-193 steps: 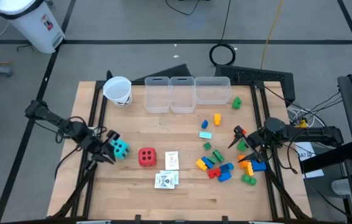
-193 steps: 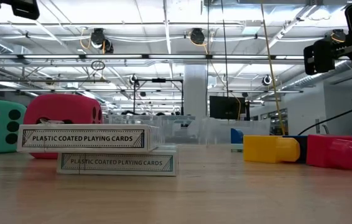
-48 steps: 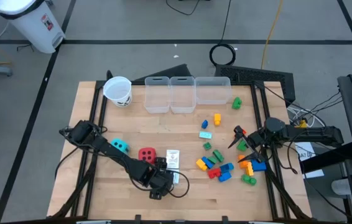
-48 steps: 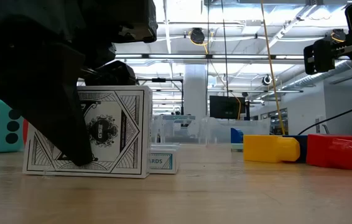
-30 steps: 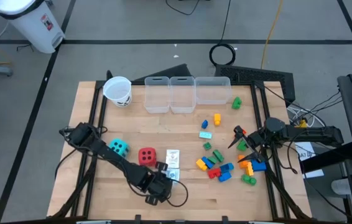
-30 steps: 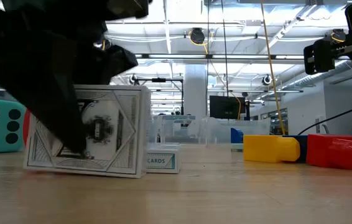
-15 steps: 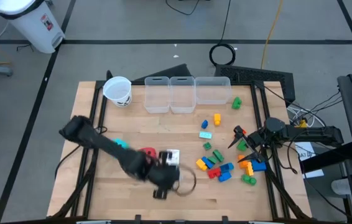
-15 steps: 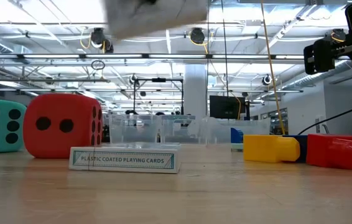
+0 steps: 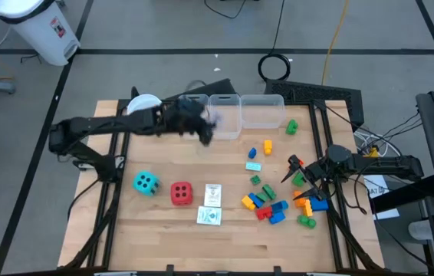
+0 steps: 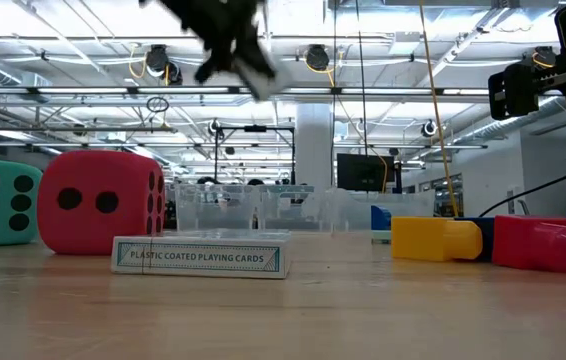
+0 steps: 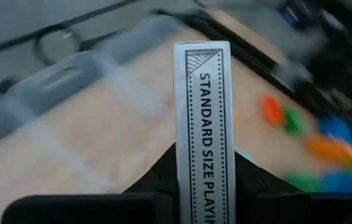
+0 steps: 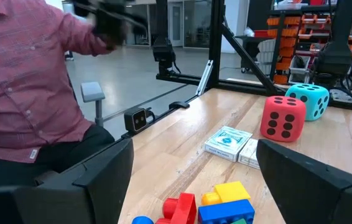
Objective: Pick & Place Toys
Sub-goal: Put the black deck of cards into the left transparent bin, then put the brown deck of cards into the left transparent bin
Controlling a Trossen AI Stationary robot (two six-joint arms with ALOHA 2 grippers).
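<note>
My left gripper (image 9: 205, 126) hangs high over the table's far side, by the clear bins, shut on a white card pack (image 11: 201, 112). The low view shows the gripper and pack (image 10: 235, 45) high above the table. Two more card packs (image 9: 212, 195) (image 9: 208, 216) lie flat on the table, next to the red die (image 9: 181, 193) and the teal die (image 9: 146, 182). Small coloured bricks (image 9: 267, 205) are scattered at the right. My right gripper (image 9: 292, 170) waits open at the right edge beside the bricks. My left gripper pinches the card pack's two broad faces (image 11: 188, 177) between its two fingers (image 11: 157, 183), with a narrow printed side toward the wrist camera. The pack sticks out ahead of the fingers. It is lifted clear of the table.
Three clear bins (image 9: 225, 115) stand in a row at the far edge, with a white paper cup (image 9: 144, 107) to their left, partly under my left arm. A person in a red shirt (image 12: 20, 81) sits beyond the table's near edge.
My left gripper has lifted the card pack off the table near its near edge, then swung up and toward the far edge to the bins, rolling as it went. The pack is now clear of the table. The pack beneath it stayed lying flat.
</note>
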